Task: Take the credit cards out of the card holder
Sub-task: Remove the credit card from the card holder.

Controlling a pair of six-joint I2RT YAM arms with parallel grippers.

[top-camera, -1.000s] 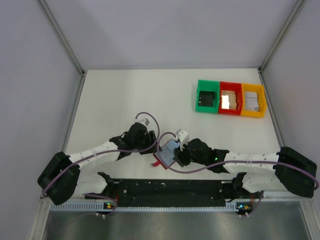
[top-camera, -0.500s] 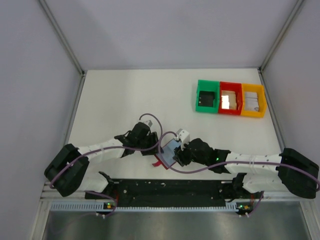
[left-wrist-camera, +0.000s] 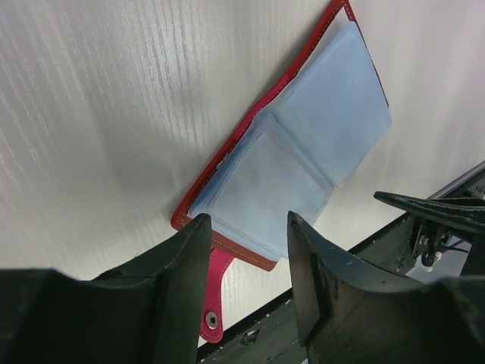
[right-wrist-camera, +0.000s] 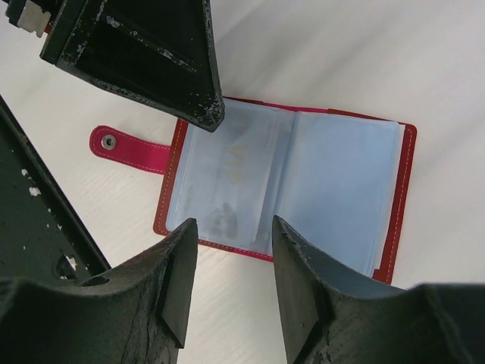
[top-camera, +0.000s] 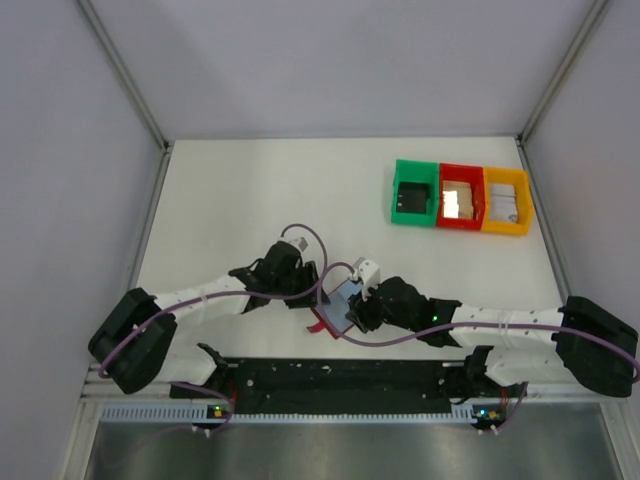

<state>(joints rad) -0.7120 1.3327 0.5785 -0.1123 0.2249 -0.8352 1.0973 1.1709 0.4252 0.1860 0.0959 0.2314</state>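
Overhead, pale walls (top-camera: 300,60) enclose a white table (top-camera: 250,200) bearing the card holder (top-camera: 336,302).

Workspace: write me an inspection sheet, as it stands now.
Surface: white table.
Job's things: holder lies open and flat between the two grippers, pale blue sleeves up, snap tab sticking out. Cards: none seen outside it; sleeve contents unclear.
Clutter: green, red and yellow bins in a row at the far right, each with something inside.
Grippers: left gripper and right gripper both open over the holder, holding nothing.
Cables: purple cables loop along both arms.
Surroundings: grey walls; black rail at the near edge.
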